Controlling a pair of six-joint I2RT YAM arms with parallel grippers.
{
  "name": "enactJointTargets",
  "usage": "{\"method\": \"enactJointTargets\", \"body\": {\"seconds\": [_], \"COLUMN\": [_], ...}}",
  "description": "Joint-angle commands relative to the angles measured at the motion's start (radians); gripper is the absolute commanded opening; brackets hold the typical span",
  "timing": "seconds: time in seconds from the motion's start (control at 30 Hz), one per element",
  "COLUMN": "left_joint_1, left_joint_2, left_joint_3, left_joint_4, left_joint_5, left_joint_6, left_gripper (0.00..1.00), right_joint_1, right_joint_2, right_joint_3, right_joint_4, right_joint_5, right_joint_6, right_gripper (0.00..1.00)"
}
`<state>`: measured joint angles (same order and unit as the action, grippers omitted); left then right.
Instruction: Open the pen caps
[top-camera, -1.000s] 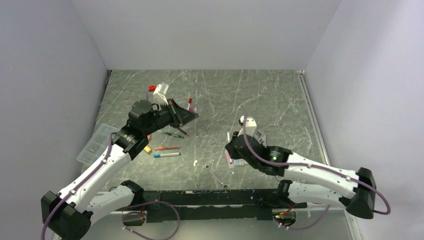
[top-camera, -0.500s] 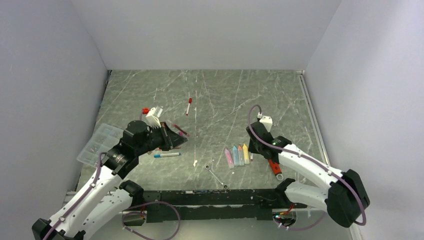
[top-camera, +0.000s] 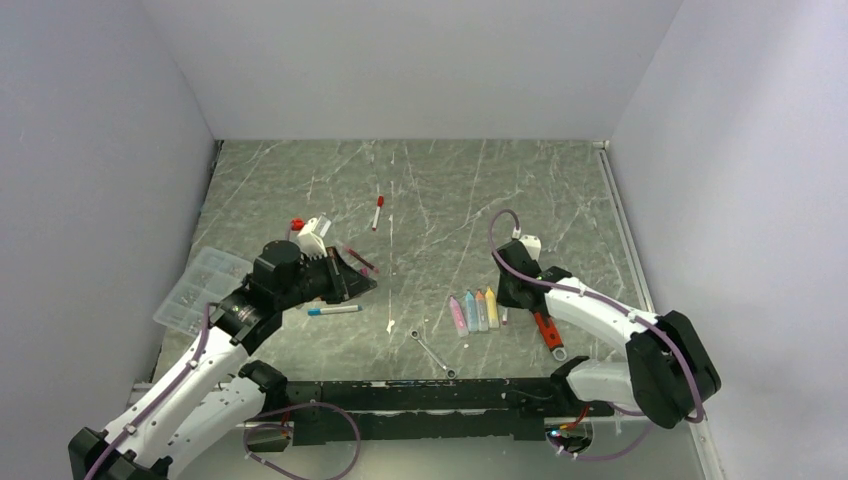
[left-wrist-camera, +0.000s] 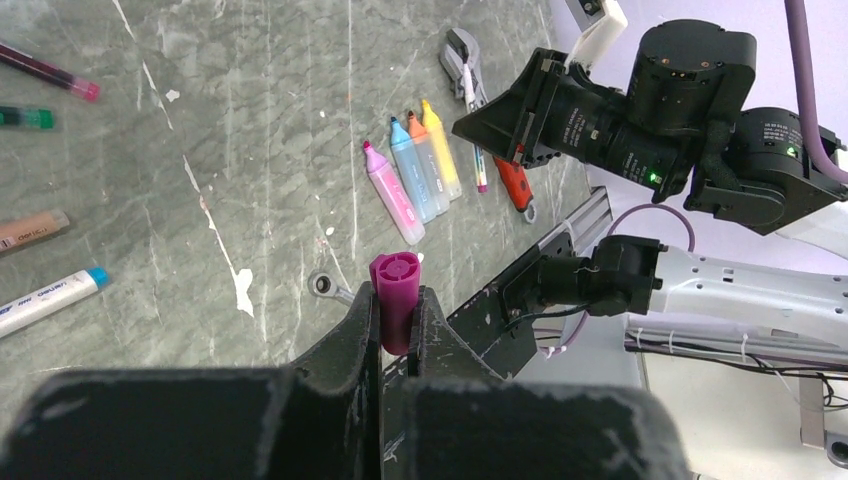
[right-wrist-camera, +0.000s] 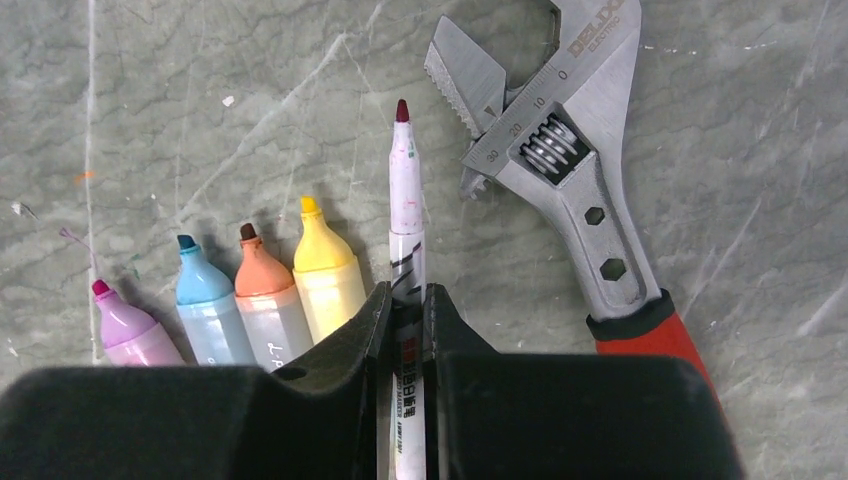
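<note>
Left fingers (left-wrist-camera: 357, 340) clamp a detached magenta cap (left-wrist-camera: 394, 275) while right fingers (right-wrist-camera: 362, 330) pinch a bare-tipped marker (right-wrist-camera: 405, 190) just beside the wrench (right-wrist-camera: 545, 150); next, seemingly, both need releasing before another capped pen.

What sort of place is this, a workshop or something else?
Probably a robotics lab test cell: plain white walls box in a grey marble-patterned table, with two white-and-black robot arms bolted at its near edge and pastel highlighters laid out.

Four highlighters (right-wrist-camera: 325, 275), perhaps six thin markers (right-wrist-camera: 406, 190), two wrenches (right-wrist-camera: 560, 170), one loose cap (left-wrist-camera: 395, 300), one clear box (top-camera: 195, 285)
</note>
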<state>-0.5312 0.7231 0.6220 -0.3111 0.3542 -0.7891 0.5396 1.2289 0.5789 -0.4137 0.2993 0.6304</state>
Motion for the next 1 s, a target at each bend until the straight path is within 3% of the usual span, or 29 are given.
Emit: {"method": "enactJointTargets", "body": {"seconds": [0.0, 0.13, 0.47, 0.97], "left_joint_1": [-0.001, -0.001, -0.001, -0.002], "left_joint_2": [-0.013, -0.009, 0.008, -0.032], "left_joint_3": [-0.012, -0.023, -0.032, -0.073], "left_joint_4": [0.041, 0.06, 0.076, 0.051], "left_joint_5": [0.019, 0.03, 0.035, 0.024], "left_joint_6": [0.0, -0.012, -0.029, -0.065], "left_gripper": [0.0, 0.0, 0.0, 0.0], "right_joint_1": [-0.013, -0.025, -0.057, -0.093], "right_joint_2": [-0.004, -0.02, -0.073, -0.009], "right_joint_3": [-0.01, -0.011, -0.038, -0.107], "right_joint_4": [0.047, 0.046, 0.074, 0.23], "right_joint_5": [-0.027, -0.042, -0.124, -0.368], "right_joint_6": [-0.01, -0.01, 0.016, 0.055], "right_gripper": [0.16, 0.27, 0.66, 0.82]}}
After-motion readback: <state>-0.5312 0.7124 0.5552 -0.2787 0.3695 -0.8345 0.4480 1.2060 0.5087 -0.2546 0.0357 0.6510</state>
